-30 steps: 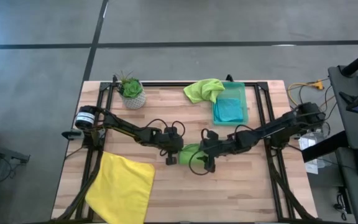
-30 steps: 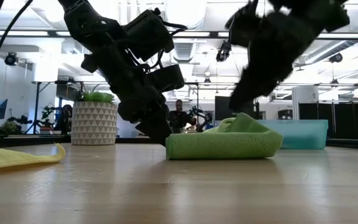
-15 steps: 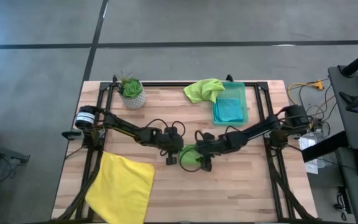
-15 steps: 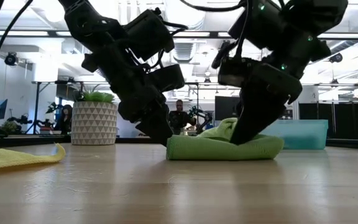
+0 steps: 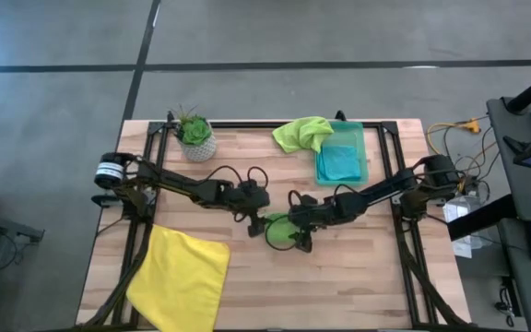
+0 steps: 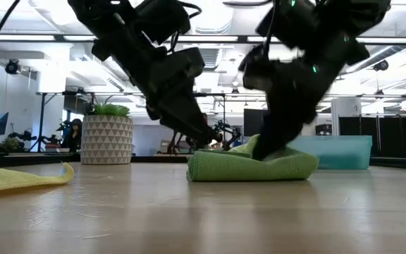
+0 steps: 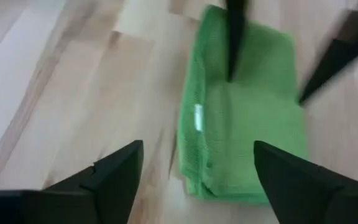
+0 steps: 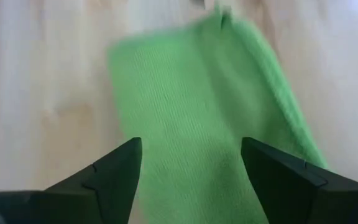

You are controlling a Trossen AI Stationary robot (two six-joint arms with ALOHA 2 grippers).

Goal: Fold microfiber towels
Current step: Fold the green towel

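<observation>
Left end effector (image 5: 254, 218) has lifted off the folded lime green towel (image 5: 279, 228) at table (image 5: 358, 277) centre, fingers spread, while right end effector (image 5: 295, 231), also spread, presses down on it

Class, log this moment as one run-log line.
left gripper: open, beside folded green towel | right gripper: open, over it | yellow towel: unfolded
</observation>
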